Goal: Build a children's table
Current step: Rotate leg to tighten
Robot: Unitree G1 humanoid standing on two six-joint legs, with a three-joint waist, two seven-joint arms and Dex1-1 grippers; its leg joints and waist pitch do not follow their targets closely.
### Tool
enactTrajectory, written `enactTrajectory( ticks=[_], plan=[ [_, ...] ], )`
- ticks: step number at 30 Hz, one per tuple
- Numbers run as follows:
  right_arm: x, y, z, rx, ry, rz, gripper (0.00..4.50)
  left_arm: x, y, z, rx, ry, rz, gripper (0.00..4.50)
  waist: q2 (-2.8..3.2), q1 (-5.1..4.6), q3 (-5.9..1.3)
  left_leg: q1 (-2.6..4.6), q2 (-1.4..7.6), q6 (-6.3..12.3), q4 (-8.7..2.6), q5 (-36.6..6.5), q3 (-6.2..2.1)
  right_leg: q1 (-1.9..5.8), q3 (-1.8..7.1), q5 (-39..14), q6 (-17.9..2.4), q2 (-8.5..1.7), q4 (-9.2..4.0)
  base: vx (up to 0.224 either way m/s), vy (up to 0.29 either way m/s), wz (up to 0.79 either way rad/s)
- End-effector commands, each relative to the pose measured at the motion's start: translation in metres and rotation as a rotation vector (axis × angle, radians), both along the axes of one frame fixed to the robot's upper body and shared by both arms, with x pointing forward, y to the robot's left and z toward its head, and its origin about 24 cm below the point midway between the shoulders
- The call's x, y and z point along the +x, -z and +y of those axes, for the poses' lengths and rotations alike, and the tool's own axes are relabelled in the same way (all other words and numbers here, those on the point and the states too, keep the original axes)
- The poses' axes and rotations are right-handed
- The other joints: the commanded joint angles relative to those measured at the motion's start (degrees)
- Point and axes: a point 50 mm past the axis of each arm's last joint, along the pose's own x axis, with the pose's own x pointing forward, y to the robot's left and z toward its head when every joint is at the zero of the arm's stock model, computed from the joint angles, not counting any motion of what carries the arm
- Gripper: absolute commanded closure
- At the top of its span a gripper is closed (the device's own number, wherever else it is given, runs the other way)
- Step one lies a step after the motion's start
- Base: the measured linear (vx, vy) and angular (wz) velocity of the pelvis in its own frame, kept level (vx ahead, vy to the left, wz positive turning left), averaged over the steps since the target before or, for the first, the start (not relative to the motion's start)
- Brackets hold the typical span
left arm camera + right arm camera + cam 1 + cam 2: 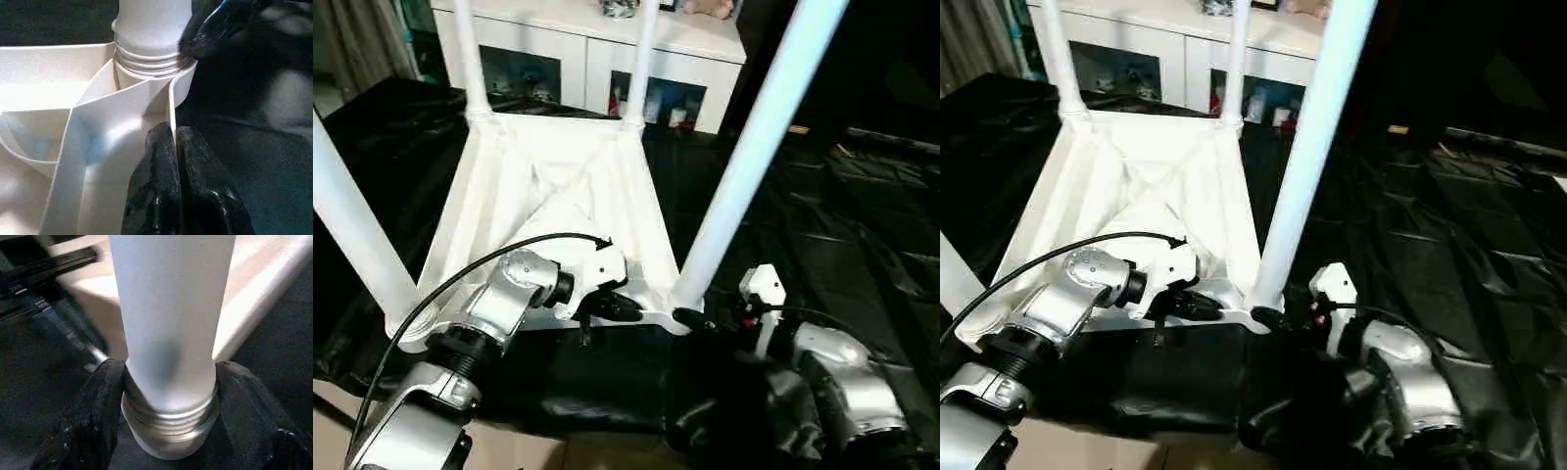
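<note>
Black right tool [168, 382] clamps near-right leg [171, 308] at threaded base; left tool [176, 147] pinched shut on tabletop rim [172, 105].

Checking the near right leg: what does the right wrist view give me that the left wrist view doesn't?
Right wrist view alone: the right gripper has one black finger on each side of the leg, just above its threaded end.

Left wrist view alone: the left gripper is shut, its fingers pinching the thin edge wall of the tabletop underside beside the corner socket.

Both: the same leg and its thread rings, still exposed at the socket.
</note>
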Motion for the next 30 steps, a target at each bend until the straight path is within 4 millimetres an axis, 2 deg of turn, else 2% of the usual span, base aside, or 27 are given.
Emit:
enactTrajectory(
  ticks=[1, 4, 5, 7, 8, 9, 10, 11, 12, 13, 14, 17, 20, 21, 22, 23, 27, 30],
  plan=[
    [0.005, 0.006, -0.012, -0.054, 0.107, 0.023, 1.96, -0.009, 0.016, -0.011, -0.019, 0.004, 0.064, 4.50, -0.03, 0.09, -2.17, -0.46, -0.61, 1.61, -4.08, -15.62, 0.71, 2.59, 1.63, -21.12, -7.60, -2.08, -4.50, 0.000, 0.000, 0.00],
    [0.010, 0.012, -0.008, -0.044, 0.216, 0.046, 1.96, -0.001, 0.015, -0.024, -0.027, -0.067, 0.038, 4.50, -0.06, 0.05, -2.10, -0.36, -0.68, 2.05, -3.98, -16.37, 0.80, 2.08, 1.76, -23.10, -6.63, -2.02, -4.90, 0.000, 0.000, 0.00],
    [0.013, 0.016, -0.004, -0.046, 0.288, 0.056, 1.96, 0.005, 0.015, -0.033, -0.032, -0.123, 0.023, 4.50, 0.10, 0.01, -2.16, -0.33, -0.68, 1.52, -4.02, -16.25, 0.66, 2.11, 1.70, -23.42, -6.55, -2.06, -4.84, 0.000, 0.000, 0.00],
    [0.014, 0.017, -0.003, -0.049, 0.317, 0.057, 1.96, 0.007, 0.015, -0.036, -0.032, -0.147, 0.015, 4.50, -0.14, 0.00, -2.23, -0.50, -0.74, 1.25, -4.04, -15.54, 0.58, 2.34, 1.61, -23.04, -6.31, -2.03, -4.80, 0.000, 0.000, 0.00],
    [0.017, 0.018, -0.001, -0.051, 0.363, 0.061, 1.96, 0.009, 0.015, -0.040, -0.036, -0.174, 0.008, 4.50, -0.07, 0.03, -2.23, -0.43, -0.74, 1.52, -3.93, -15.46, 0.72, 2.13, 1.72, -22.11, -6.54, -1.99, -4.82, 0.000, 0.000, 0.00],
    [0.019, 0.020, 0.000, -0.050, 0.414, 0.067, 1.96, 0.011, 0.015, -0.045, -0.039, -0.207, 0.002, 4.50, 0.12, -0.09, -2.36, -0.50, -0.75, 1.43, -3.97, -15.15, 0.64, 2.25, 1.70, -20.91, -6.84, -2.00, -4.68, 0.000, 0.000, 0.00],
    [0.019, 0.020, 0.000, -0.050, 0.414, 0.067, 1.96, 0.011, 0.015, -0.045, -0.039, -0.207, 0.002, 4.50, 0.06, -0.02, -2.45, -0.55, -0.80, 1.45, -3.93, -14.50, 0.65, 2.36, 1.66, -20.03, -6.94, -1.94, -4.56, 0.000, 0.000, 0.00],
    [0.025, 0.022, 0.005, -0.037, 0.506, 0.092, 1.96, 0.014, 0.015, -0.053, -0.045, -0.257, -0.007, 4.50, 0.18, -0.04, -2.51, -0.68, -0.82, 1.59, -3.89, -13.65, 0.69, 2.49, 1.70, -17.92, -7.34, -1.84, -4.35, 0.000, 0.000, 0.00],
    [0.026, 0.022, 0.008, -0.029, 0.515, 0.097, 1.96, 0.014, 0.015, -0.056, -0.046, -0.267, -0.009, 4.50, 0.21, -0.13, -2.52, -0.58, -0.87, 1.54, -3.85, -13.28, 0.80, 2.34, 1.75, -17.09, -7.55, -1.73, -4.28, 0.000, 0.000, 0.00],
    [0.027, 0.022, 0.008, -0.028, 0.516, 0.098, 1.96, 0.014, 0.015, -0.056, -0.047, -0.268, -0.010, 4.50, 0.31, -0.08, -2.69, -0.58, -0.88, 1.44, -3.82, -12.60, 0.71, 2.57, 1.69, -15.42, -7.94, -1.74, -4.03, 0.000, 0.000, 0.00],
    [0.028, 0.020, 0.015, -0.019, 0.500, 0.091, 1.96, 0.014, 0.016, -0.059, -0.046, -0.273, -0.013, 4.50, 0.50, 0.01, -2.71, -0.63, -0.88, 1.71, -3.76, -11.92, 0.77, 2.70, 1.73, -13.53, -8.46, -1.74, -3.90, 0.000, 0.000, 0.00],
    [0.028, 0.019, 0.021, -0.009, 0.472, 0.071, 1.96, 0.014, 0.017, -0.060, -0.041, -0.270, -0.012, 4.50, 0.41, 0.10, -2.70, -0.61, -0.89, 2.73, -3.69, -11.39, 0.88, 2.83, 1.72, -11.22, -9.24, -1.69, -3.77, 0.000, 0.000, 0.00],
    [0.026, 0.013, 0.027, 0.051, 0.391, 0.059, 1.96, 0.013, 0.017, -0.058, -0.038, -0.244, -0.002, 4.50, 0.34, 0.15, -2.55, -0.58, -0.86, 3.31, -3.76, -12.88, 0.93, 2.81, 1.71, -13.26, -9.20, -1.77, -4.06, 0.000, 0.000, 0.00],
    [0.025, 0.011, 0.030, 0.073, 0.361, 0.054, 1.61, 0.012, 0.018, -0.058, -0.036, -0.236, 0.003, 4.50, 0.40, 0.20, -2.55, -0.54, -0.83, 3.34, -3.78, -13.10, 0.89, 2.80, 1.71, -13.74, -9.15, -1.81, -4.11, 0.000, 0.000, 0.00],
    [0.025, 0.009, 0.029, 0.089, 0.338, 0.042, 1.61, 0.012, 0.018, -0.056, -0.031, -0.226, 0.002, 4.50, 0.41, 0.24, -2.53, -0.52, -0.77, 3.42, -3.83, -13.24, 0.88, 2.77, 1.72, -14.15, -9.07, -1.85, -4.17, 0.000, 0.000, 0.00],
    [0.024, 0.006, 0.027, 0.094, 0.307, 0.031, 1.38, 0.011, 0.018, -0.053, -0.027, -0.212, 0.006, 4.50, 0.15, 0.28, -2.54, -0.57, -0.78, 3.55, -3.80, -13.21, 0.91, 2.82, 1.71, -14.42, -8.93, -1.84, -4.23, 0.000, 0.000, 0.00],
    [0.022, 0.001, 0.017, 0.071, 0.225, 0.017, 1.06, 0.009, 0.018, -0.047, -0.023, -0.164, 0.017, 4.50, 0.29, 0.45, -2.49, -0.67, -0.65, 4.21, -3.85, -12.57, 0.86, 2.96, 1.68, -13.26, -9.43, -1.84, -4.07, 0.000, 0.000, 0.00],
    [0.016, -0.006, 0.002, 0.015, 0.093, -0.012, 1.06, 0.003, 0.019, -0.038, -0.009, -0.091, 0.036, 4.50, 0.19, 0.50, -2.32, -0.58, -0.59, 4.14, -3.92, -13.99, 0.87, 2.82, 1.68, -16.54, -8.93, -1.93, -4.48, 0.000, 0.000, 0.00]
  ],
)
